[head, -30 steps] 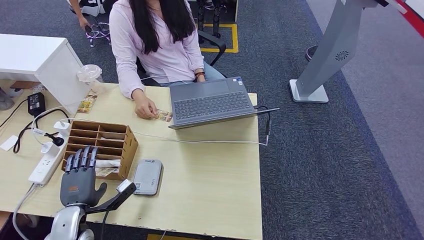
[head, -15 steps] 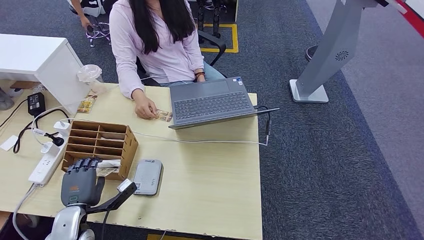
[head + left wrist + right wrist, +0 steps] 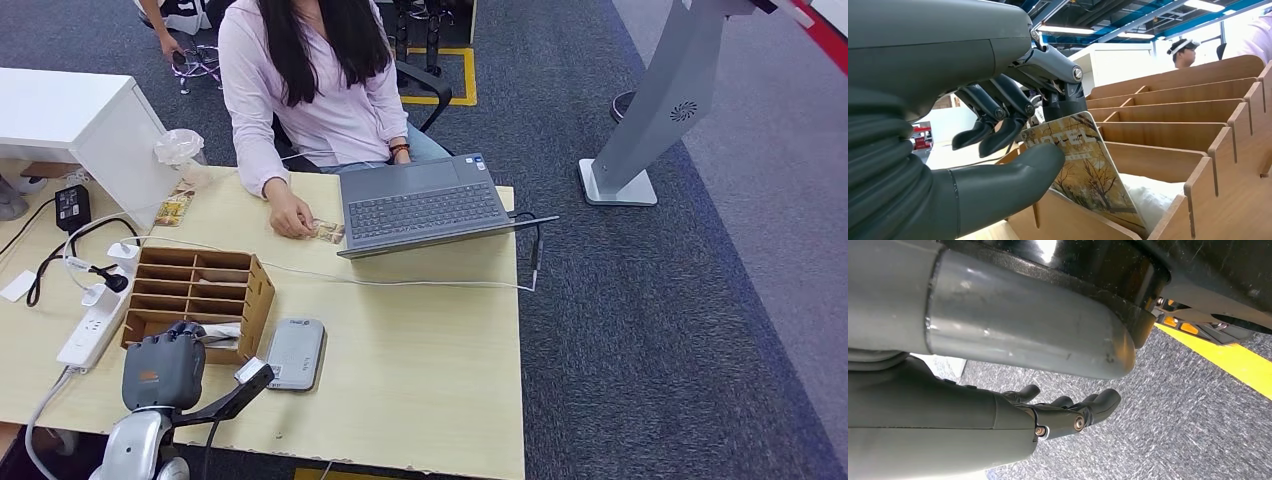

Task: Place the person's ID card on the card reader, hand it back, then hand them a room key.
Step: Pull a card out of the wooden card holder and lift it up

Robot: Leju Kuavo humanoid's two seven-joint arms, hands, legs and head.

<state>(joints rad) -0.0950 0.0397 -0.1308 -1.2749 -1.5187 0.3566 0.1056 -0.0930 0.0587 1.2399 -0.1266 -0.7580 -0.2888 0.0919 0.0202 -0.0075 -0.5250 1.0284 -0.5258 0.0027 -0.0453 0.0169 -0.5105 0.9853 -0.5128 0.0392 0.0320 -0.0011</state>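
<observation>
The left hand sat at the near edge of the wooden organizer on the table, its fingers curled into the front compartment. In the left wrist view the thumb and the dark fingers pinched a room key (a card printed "HOTEL" over a picture of yellow trees), which stood tilted in that front compartment against a white bundle. The grey card reader lay flat just beside the organizer, with no card on it. Across the table a person in a pale shirt rested a hand on the ID card beside the open laptop. The right hand hung over grey carpet, fingers loosely extended and holding nothing.
</observation>
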